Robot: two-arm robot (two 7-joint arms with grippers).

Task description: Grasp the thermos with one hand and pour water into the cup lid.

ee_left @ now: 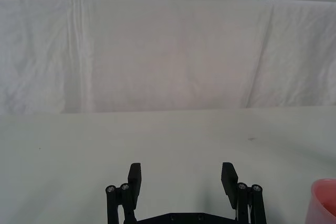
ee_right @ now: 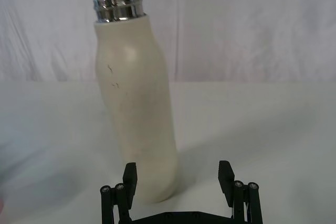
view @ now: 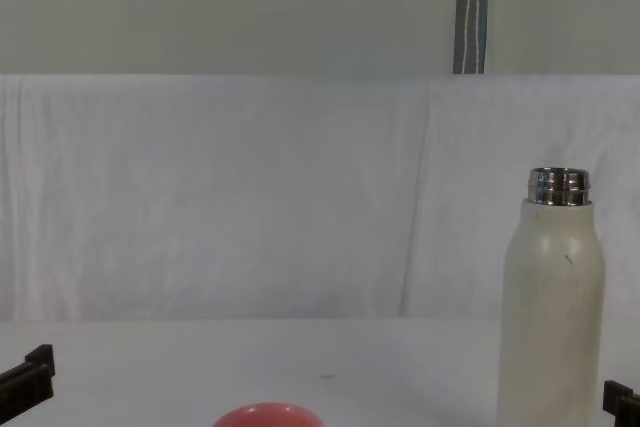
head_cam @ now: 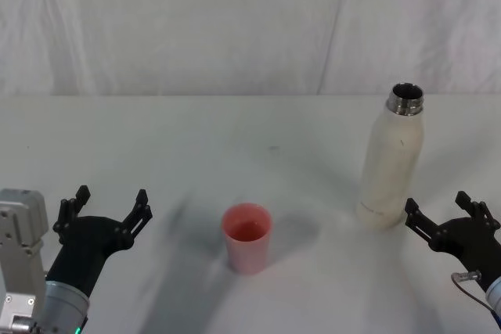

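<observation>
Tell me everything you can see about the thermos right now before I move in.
The thermos is a tall cream-white matte bottle with rounded shoulders and a shiny threaded steel neck, uncapped, its mouth open. A few small dark scuffs mark its upper body. It stands upright on the white table, on the robot's right, to the right of the cup lid and farther back. Nothing touches it; the right hand is open, just short of its base.

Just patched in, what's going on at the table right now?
Nothing is held yet. The thermos stands upright and uncapped on the table's right side, with the open right gripper just short of its base. The cup lid sits upright near the middle. The left gripper hangs open to its left, away from both.
</observation>
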